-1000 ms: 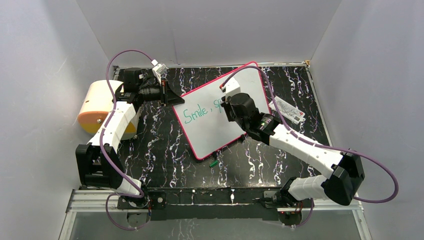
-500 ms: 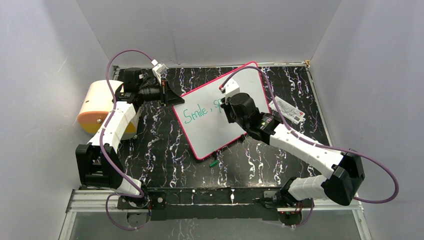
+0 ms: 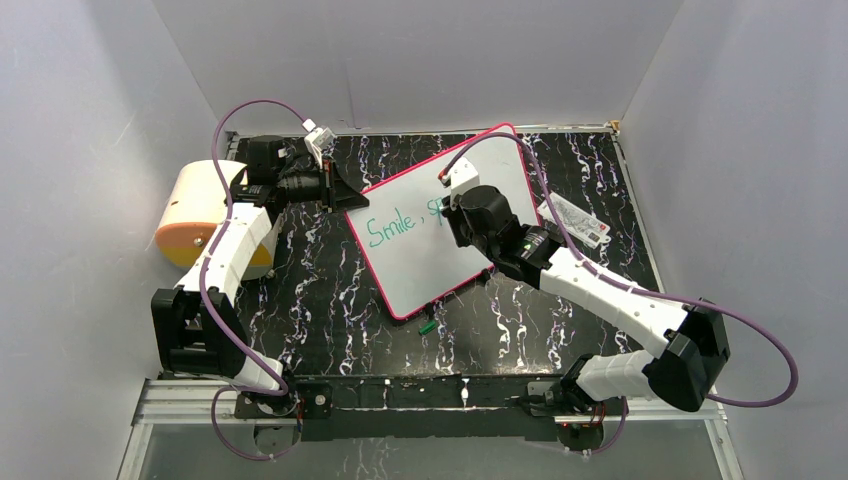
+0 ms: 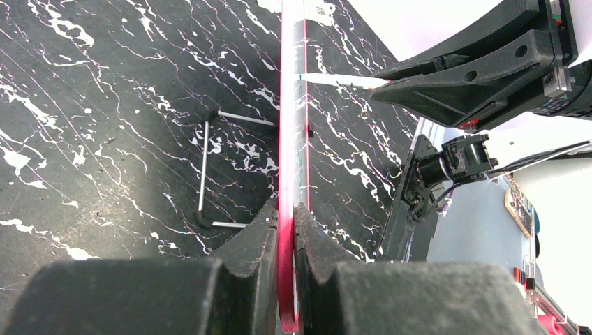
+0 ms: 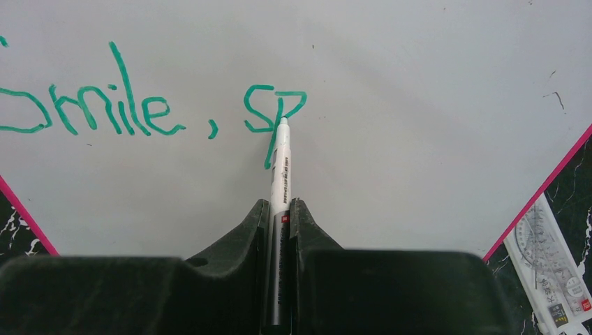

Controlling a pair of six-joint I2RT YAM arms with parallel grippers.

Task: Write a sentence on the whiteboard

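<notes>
**Right tool (image 5: 279,204) shut on the pen (image 5: 281,164), tip down on the whiteboard (image 5: 419,77)**

The right tool's two dark fingers pinch the slim white pen low on its barrel. The upper half stands clear, and the tip touches the board at the loop of the letter "p". Around that tip the sentence (image 5: 139,112) reads only "Smile, sp" in green, so most of the words are not yet written.

The whiteboard sits askew near the middle of the worktop (image 4: 105,105). The left tool (image 4: 286,213) is closed narrowly on its pink rim at the corner nearest that arm, one finger on each face. From these views I cannot tell whether the board lies flat or is slightly raised.

The board looks thin, stiff and light, with a glossy face. It would probably skate or pivot under the pen's push, so the bare rim away from the letters is the right place to hold it. The pen is smooth and light and could twist between the fingers, which calls for gentle pressure. Fresh ink probably smears.

A white packet (image 3: 575,222) lies just beside the board's right edge, and a small green cap (image 3: 427,326) lies near its front corner
</notes>
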